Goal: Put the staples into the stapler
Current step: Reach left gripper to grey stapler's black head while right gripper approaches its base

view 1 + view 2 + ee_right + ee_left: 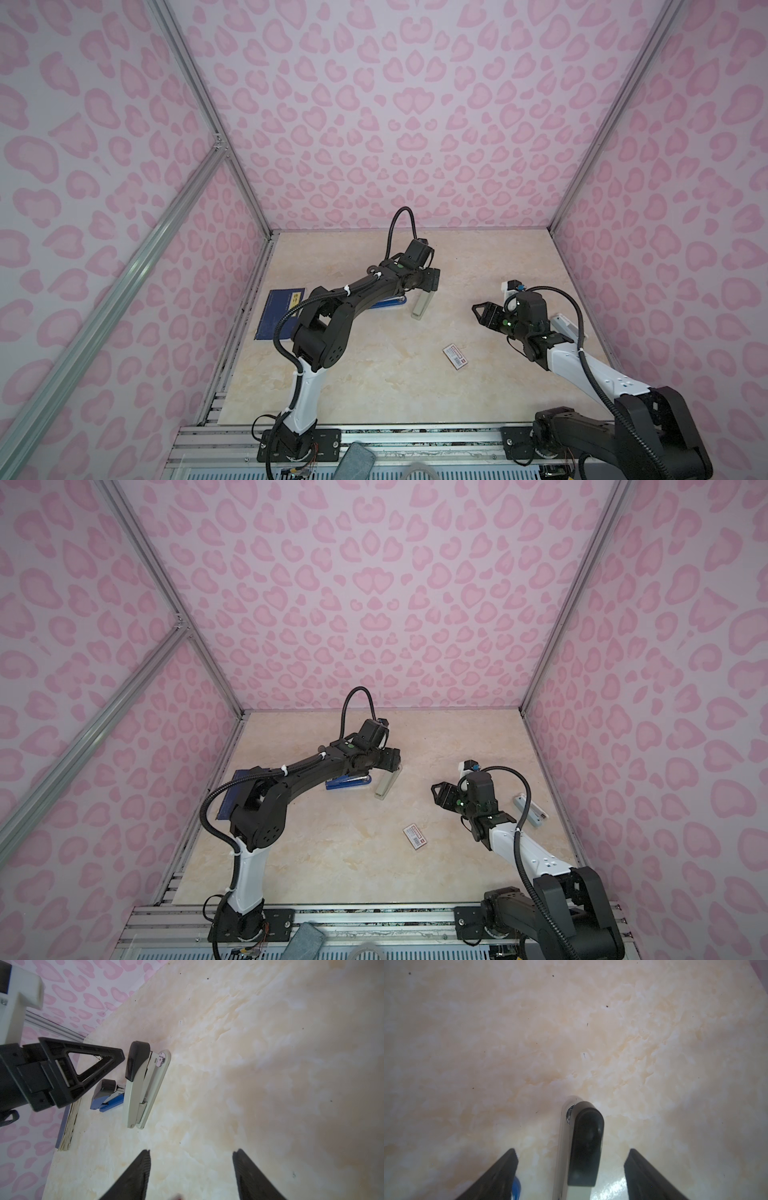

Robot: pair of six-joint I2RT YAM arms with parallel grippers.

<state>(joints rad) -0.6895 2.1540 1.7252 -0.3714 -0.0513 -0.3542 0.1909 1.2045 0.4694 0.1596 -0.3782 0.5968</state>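
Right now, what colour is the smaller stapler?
The smaller stapler is blue; the right wrist view shows it best.

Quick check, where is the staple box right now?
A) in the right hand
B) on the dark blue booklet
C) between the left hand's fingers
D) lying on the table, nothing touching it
D: the red-labelled staple box lies flat on the table, with bare surface all round it.
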